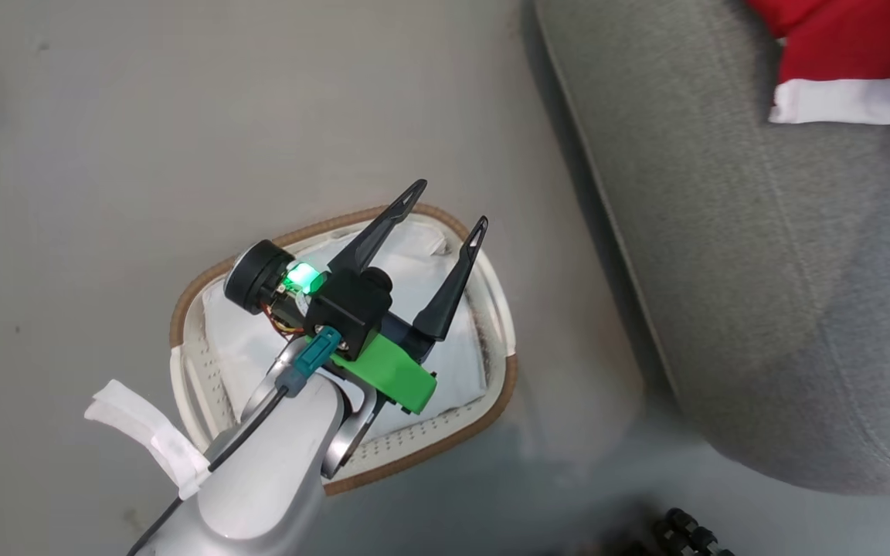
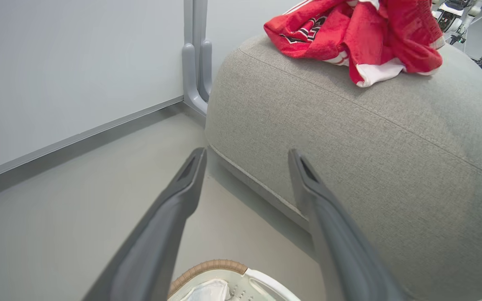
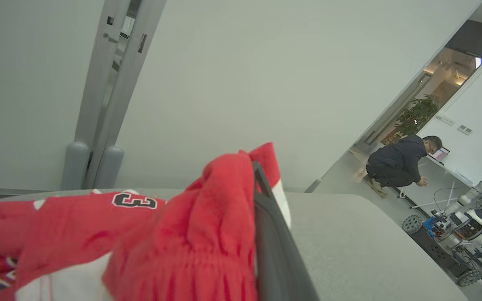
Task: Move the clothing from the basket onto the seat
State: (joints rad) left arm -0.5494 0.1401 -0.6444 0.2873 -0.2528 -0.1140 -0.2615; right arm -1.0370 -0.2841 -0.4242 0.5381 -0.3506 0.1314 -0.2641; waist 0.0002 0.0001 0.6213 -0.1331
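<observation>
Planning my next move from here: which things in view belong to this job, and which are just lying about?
Job:
clothing
seat
basket
left hand, open above the basket

Lying about:
crouching person
potted plant
wheeled equipment
grey wall post

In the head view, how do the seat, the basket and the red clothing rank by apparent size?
1. seat
2. basket
3. red clothing, smallest as seen, though the picture's edge cuts it off, so its full size is unsure.
</observation>
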